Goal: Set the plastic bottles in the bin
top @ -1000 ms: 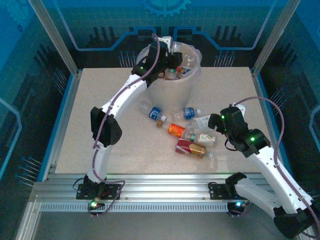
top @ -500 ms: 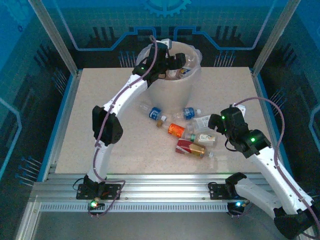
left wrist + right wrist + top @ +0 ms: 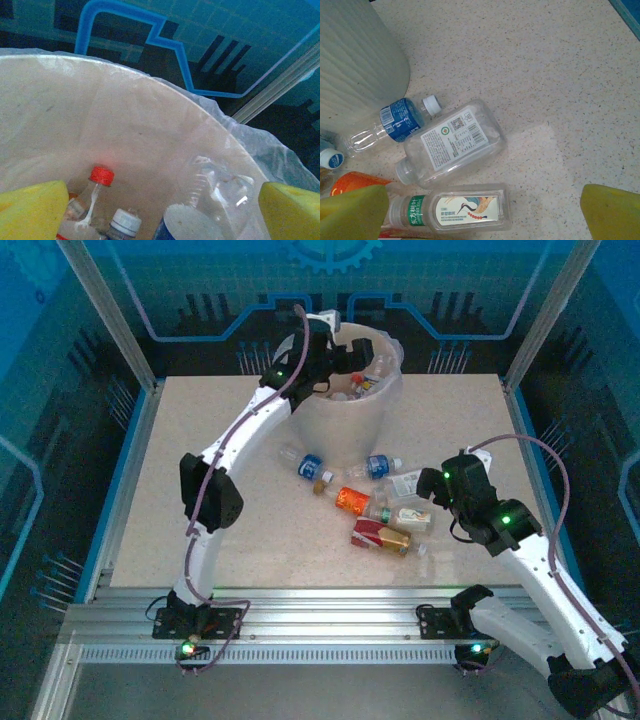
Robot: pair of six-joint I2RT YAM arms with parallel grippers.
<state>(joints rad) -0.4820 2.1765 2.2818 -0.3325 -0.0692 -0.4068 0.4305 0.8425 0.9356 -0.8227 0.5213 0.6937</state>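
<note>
- Several plastic bottles [image 3: 101, 176] lie inside the bin [image 3: 345, 422]; the left fingers [image 3: 30, 212] hang spread and empty over its mouth
- About six more [image 3: 352, 500] lie on the table [image 3: 200, 440] near the bin, so I'd say roughly half remains
- The right fingers [image 3: 612, 212] are spread wide, empty, above them

Left arm [image 3: 245, 430] outstretched, both jaws spread wide

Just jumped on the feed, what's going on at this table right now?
The left gripper hangs open over the bin with nothing between its fingers. A few bottles already lie inside. The right gripper is open too, high over the table beside the bin, above a cluster of loose bottles not yet picked up. Several are left to go in.
</note>
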